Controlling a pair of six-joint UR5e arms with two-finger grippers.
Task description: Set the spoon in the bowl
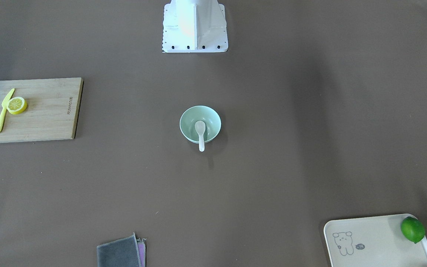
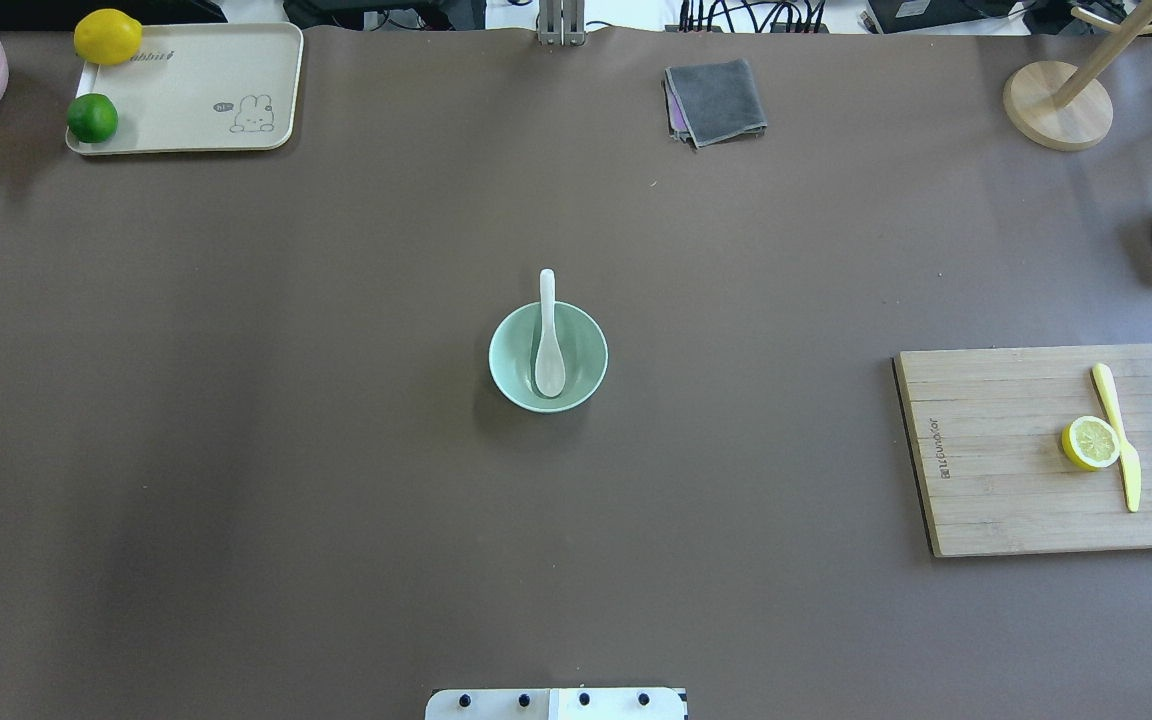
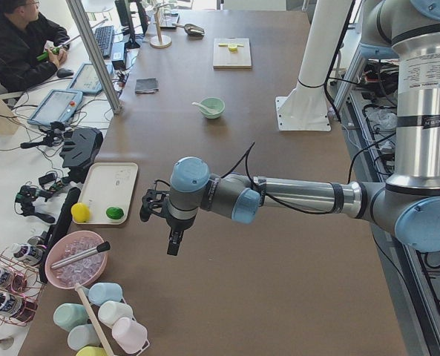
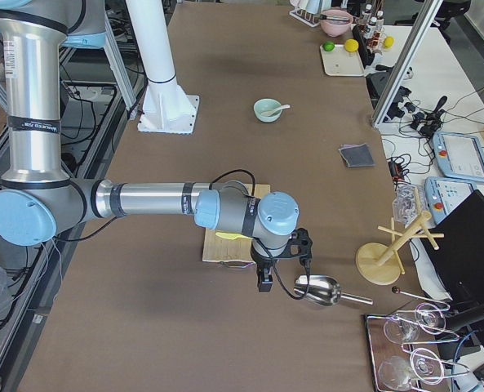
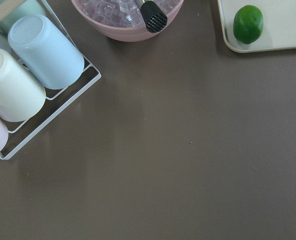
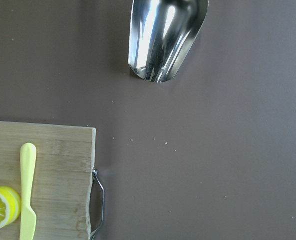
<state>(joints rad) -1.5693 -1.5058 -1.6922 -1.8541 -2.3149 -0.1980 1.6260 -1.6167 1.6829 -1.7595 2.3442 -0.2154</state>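
Observation:
The pale mint-green bowl (image 2: pixel 516 350) stands at the middle of the table. The white spoon (image 2: pixel 548 340) lies with its scoop inside the bowl and its handle resting over the far rim. Both also show in the front view: the bowl (image 1: pixel 189 122) and the spoon (image 1: pixel 200 133). My left gripper (image 3: pixel 173 241) hangs over the table's left end, far from the bowl. My right gripper (image 4: pixel 264 282) hangs over the right end by the cutting board. I cannot tell whether either is open or shut. Neither wrist view shows fingers.
A wooden cutting board (image 2: pixel 1016 450) holds a lemon half (image 2: pixel 1090 442) and a yellow knife (image 2: pixel 1118 435). A cream tray (image 2: pixel 196 90) holds a lime (image 2: pixel 92 118) and a lemon (image 2: pixel 108 36). A grey cloth (image 2: pixel 716 100), a metal scoop (image 6: pixel 165 37), a pink bowl (image 5: pixel 128 20) and cups (image 5: pixel 45 50) stand at the edges.

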